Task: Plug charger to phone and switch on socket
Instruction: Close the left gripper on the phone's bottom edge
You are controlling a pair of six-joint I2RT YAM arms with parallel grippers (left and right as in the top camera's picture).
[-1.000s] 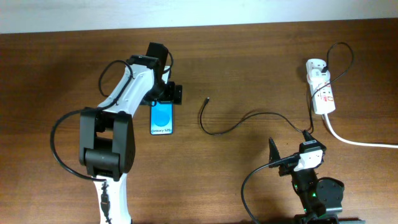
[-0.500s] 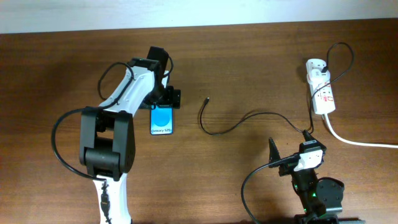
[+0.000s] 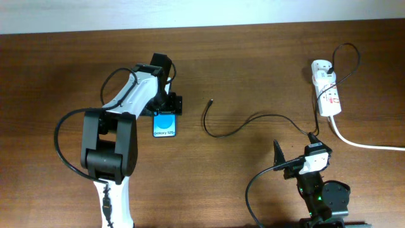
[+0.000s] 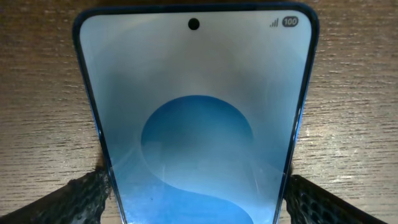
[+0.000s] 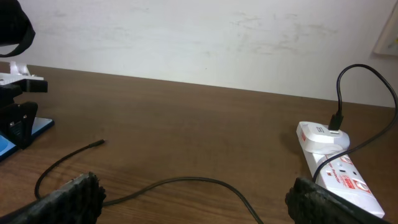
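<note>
The phone (image 3: 165,126) lies flat on the table, blue screen up; it fills the left wrist view (image 4: 199,112). My left gripper (image 3: 167,105) is open and straddles the phone's middle, with a finger close against each long side (image 4: 198,190). The charger's thin black cable (image 3: 243,123) curls across the table. Its connector tip (image 3: 211,100) lies free to the right of the phone, and its plug (image 3: 330,68) sits in the white socket strip (image 3: 329,95). My right gripper (image 3: 296,151) is open and empty near the front edge, over the cable (image 5: 186,181).
The socket's thick white cord (image 3: 364,143) runs off to the right edge. The right wrist view shows the socket (image 5: 339,171) at right, the cable tip (image 5: 99,142) and a pale wall behind the table.
My left gripper has moved a little toward me along the phone and now straddles its middle. The phone, the cable and the right arm have not moved.
</note>
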